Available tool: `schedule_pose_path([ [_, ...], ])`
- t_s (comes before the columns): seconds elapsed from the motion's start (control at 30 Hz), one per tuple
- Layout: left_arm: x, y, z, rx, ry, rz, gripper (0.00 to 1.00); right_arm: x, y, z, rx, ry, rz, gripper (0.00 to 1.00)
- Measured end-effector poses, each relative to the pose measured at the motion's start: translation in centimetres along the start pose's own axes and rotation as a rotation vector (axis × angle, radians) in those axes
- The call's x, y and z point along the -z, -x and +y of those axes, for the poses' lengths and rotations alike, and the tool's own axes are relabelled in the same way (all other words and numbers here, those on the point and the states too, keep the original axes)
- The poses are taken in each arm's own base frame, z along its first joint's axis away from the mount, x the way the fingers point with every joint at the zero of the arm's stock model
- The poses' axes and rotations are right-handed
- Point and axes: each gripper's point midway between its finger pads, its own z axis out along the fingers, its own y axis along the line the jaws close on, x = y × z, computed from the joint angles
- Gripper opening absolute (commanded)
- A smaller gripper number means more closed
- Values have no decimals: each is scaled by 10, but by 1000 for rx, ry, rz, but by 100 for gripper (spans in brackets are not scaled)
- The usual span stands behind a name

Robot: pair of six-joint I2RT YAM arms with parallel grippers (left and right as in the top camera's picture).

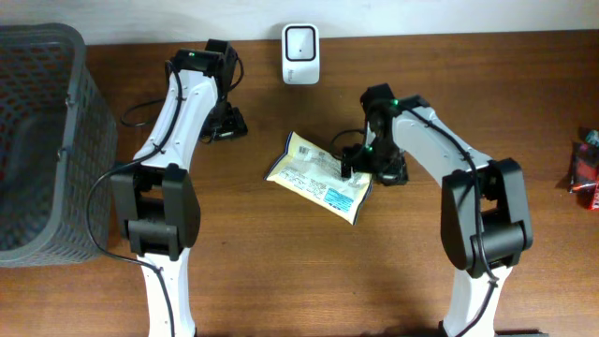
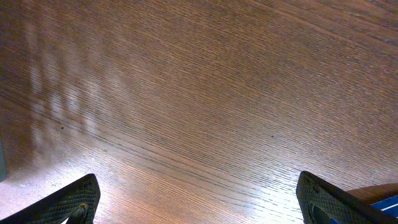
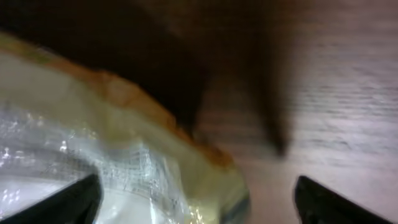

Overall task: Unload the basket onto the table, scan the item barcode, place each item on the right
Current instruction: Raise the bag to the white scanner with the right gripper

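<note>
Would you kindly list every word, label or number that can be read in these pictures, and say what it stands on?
Nothing can be read with certainty.
Snack packet: dark print and panels, too small overhead, blurred in the right wrist view.
White scanner: no legible marking.
Red pack, far right: print too small.

Brown wooden bench [image 1: 281, 281] with a pale strip [image 1: 449, 11] beyond.
We see fine grain across the wood, a whitish sheen [image 2: 50, 180] of light on it, and the strip along the far edge, wall or floor we cannot tell.
</note>
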Motion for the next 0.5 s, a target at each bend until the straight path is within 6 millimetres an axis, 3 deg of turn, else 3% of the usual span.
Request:
schedule_pose_path([
  [0.03, 0, 0, 0, -1, 0, 1, 99, -4, 1, 2, 1, 20, -7, 48],
  [0.1, 0, 0, 0, 0, 0, 1, 99, -8, 4, 8, 4, 61, -21, 12],
  [0.13, 0, 0, 0, 0, 0, 1, 99, -9, 6, 9, 10, 69, -29, 4],
  [0.3, 0, 0, 0, 0, 0, 0, 99, -3, 6, 12, -1, 90, -17, 4],
  [0.43, 0, 0, 0, 0, 0, 1, 99, 26, 15, 2, -35, 46, -17, 4],
  [0.5, 0, 0, 0, 0, 0, 1, 99, 53, 25, -9, -49, -25, -49, 4],
])
